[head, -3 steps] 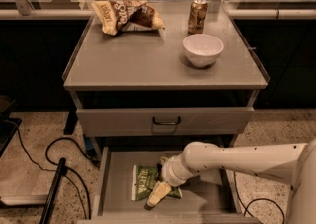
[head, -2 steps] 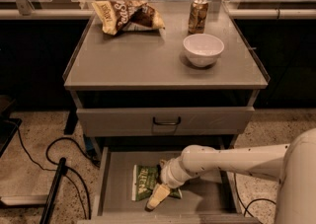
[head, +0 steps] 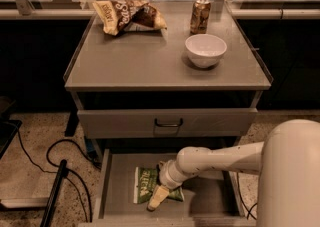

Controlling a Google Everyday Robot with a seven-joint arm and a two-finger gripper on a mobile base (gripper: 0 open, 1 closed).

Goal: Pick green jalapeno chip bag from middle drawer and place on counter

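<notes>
The green jalapeno chip bag [head: 144,183] lies flat on the floor of the pulled-out middle drawer [head: 117,171], left of centre. The gripper [head: 156,198] rests down on the bag's right edge, covering part of it; it is open and does not grip the bag. The white arm [head: 220,158] reaches in from the right. Above, the closed drawer front [head: 125,122] overhangs. On the counter [head: 150,61] sit a brown-and-yellow chip bag [head: 129,15], a can [head: 200,15] and a white bowl [head: 205,50].
</notes>
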